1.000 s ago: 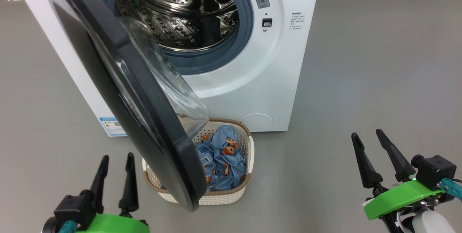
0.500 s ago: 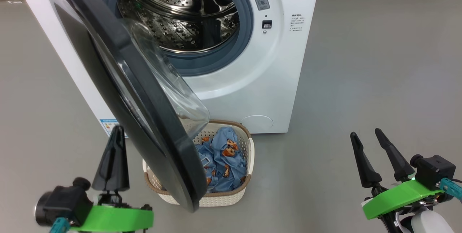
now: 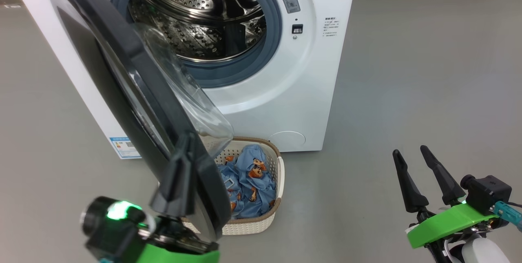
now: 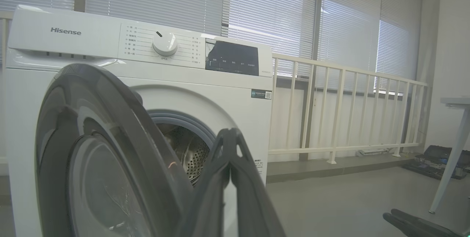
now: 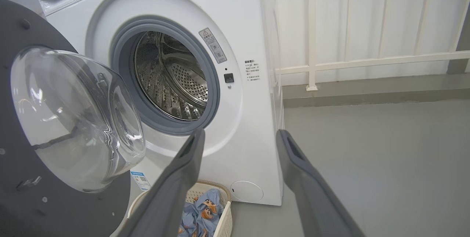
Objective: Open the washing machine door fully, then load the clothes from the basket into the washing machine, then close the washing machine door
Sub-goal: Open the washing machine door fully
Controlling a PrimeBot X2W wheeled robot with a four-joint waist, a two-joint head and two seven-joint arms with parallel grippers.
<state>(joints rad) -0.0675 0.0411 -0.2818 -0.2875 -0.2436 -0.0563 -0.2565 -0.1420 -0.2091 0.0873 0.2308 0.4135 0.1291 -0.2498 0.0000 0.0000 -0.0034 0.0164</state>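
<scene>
The washing machine [image 3: 285,91] stands with its steel drum [image 3: 195,18] exposed. The washing machine door [image 3: 138,79] hangs part-way open, swung out over the basket [image 3: 261,218]. Blue printed clothes [image 3: 248,177] lie in the basket. My left gripper [image 3: 185,137] is shut with nothing in it, and its tips overlap the door's lower black rim; contact is unclear. In the left wrist view the shut gripper [image 4: 229,134] sits just right of the door [image 4: 110,137] edge. My right gripper [image 3: 410,151] is open and idle at the lower right, facing the machine [image 5: 257,27], basket [image 5: 224,207] and clothes [image 5: 200,211].
Grey floor [image 3: 428,71] stretches to the right of the machine. Behind it run a white railing [image 4: 349,112] and window blinds. A pale table leg [image 4: 451,163] and a dark case [image 4: 433,160] on the floor stand at the far right.
My left gripper went from open to shut, turned at the wrist, and moved right and forward to the door's lower rim. The right gripper stayed put. The camera shifted slightly.
</scene>
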